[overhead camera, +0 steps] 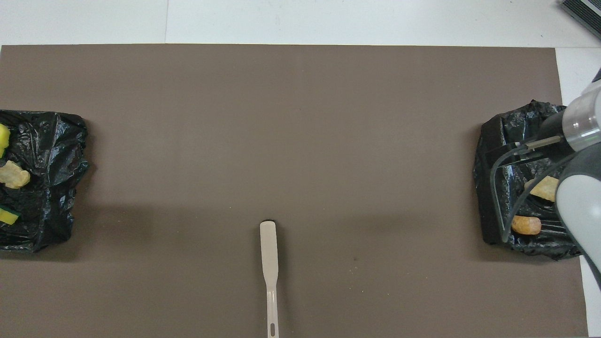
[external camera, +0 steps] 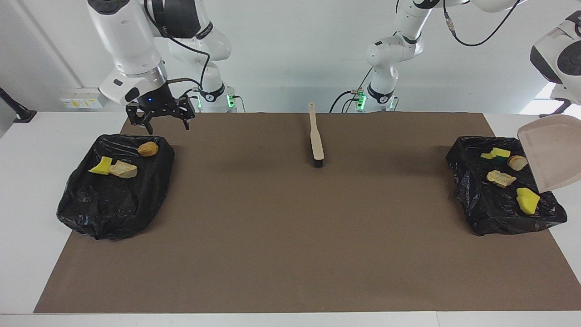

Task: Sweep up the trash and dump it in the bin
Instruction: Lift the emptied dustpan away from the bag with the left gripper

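A: Where is the trash (external camera: 528,200)?
B: 7 yellow and tan lumps lie in 2 black bags (external camera: 115,184). Right gripper (external camera: 160,121) gapes empty; the left one is hidden, clamped, dustpan (external camera: 551,152) raised.

The brown mat (external camera: 290,236) lies bare around the brush (external camera: 316,138), so passage there is unhindered. Each end is blocked by a black-lined bin (external camera: 115,190) (external camera: 499,204); the dustpan (external camera: 551,152) overhangs one.
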Controlling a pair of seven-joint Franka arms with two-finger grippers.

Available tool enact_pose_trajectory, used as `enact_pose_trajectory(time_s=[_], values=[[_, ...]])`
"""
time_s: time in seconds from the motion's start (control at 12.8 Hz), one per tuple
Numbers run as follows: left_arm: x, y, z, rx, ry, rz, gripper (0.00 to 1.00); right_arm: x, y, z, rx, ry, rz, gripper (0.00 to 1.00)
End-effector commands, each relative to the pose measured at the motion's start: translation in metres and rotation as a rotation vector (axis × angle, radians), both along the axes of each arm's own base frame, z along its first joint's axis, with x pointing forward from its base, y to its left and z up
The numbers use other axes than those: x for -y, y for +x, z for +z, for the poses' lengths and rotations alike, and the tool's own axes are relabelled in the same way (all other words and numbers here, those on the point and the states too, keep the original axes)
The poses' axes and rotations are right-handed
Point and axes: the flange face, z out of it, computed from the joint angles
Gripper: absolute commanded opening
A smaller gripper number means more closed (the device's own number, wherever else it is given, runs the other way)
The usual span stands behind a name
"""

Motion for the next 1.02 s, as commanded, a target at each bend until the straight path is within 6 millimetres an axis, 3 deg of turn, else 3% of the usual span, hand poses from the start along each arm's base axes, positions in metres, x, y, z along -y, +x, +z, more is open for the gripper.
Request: enact_pose_trajectory(time_s=[0.0, 0.16, 0.24, 0.47, 0.71, 0.94], values=[[0.007, -0.01, 0.018, -0.018, -0.002, 0.029, 0.0, 0.035, -0.002, 0.005, -0.003, -0.003, -0.095, 1.0], [0.023, -0.014, 0.014, 0.015, -0.155, 0.051, 0.0, 0.046, -0.017, 0.024, 0.024, 0.012, -0.166, 1.0], [0.031, -0.021, 0.025, 0.058, -0.232, 0.053, 0.0, 0.044, -0.024, 0.022, 0.017, 0.018, -0.183, 1.0], [0.039, -0.025, 0.027, 0.109, -0.292, 0.087, 0.0, 0.038, -0.03, 0.028, 0.025, 0.021, -0.2, 1.0], [0.072, -0.032, 0.017, 0.226, -0.386, 0.276, 0.0, 0.035, -0.036, 0.026, 0.01, 0.063, -0.209, 1.0], [0.12, -0.041, 0.0, 0.356, -0.501, 0.498, 0.0, 0.032, -0.036, 0.026, 0.014, 0.061, -0.203, 1.0]])
